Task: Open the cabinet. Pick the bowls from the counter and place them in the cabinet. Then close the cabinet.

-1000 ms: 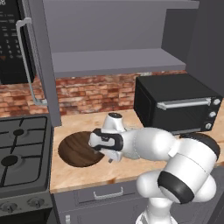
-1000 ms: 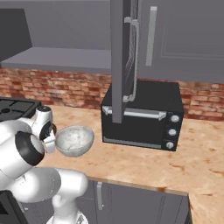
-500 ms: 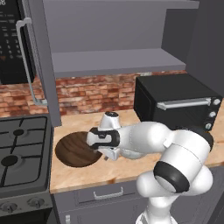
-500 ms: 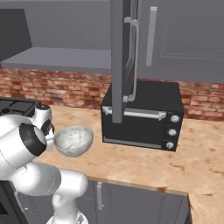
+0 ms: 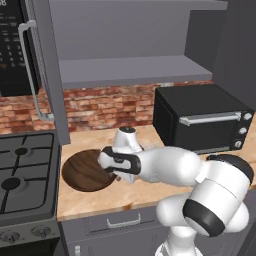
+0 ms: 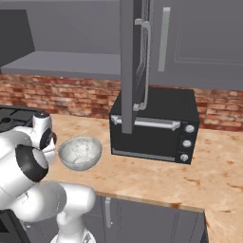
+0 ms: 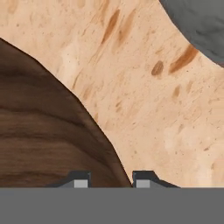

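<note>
Down at the counter, at about 7 to 8 o'clock in the left base view, sits the brown wood-grain bowl, with the stove just beside it further toward 9. The gripper is right down at that bowl's rim: in the hand view one fingertip sits over the wood and the other over bare tan countertop, so the rim runs between them. The jaws are fairly close together with the edge in the gap, but I honestly can't tell if they're actually pinching it.

The marble bowl stands upright on the counter at roughly 8 o'clock in the right base view, near the black toaster oven but not touching it. Up top, the cabinet is open, its door swung out and the shelf showing.
</note>
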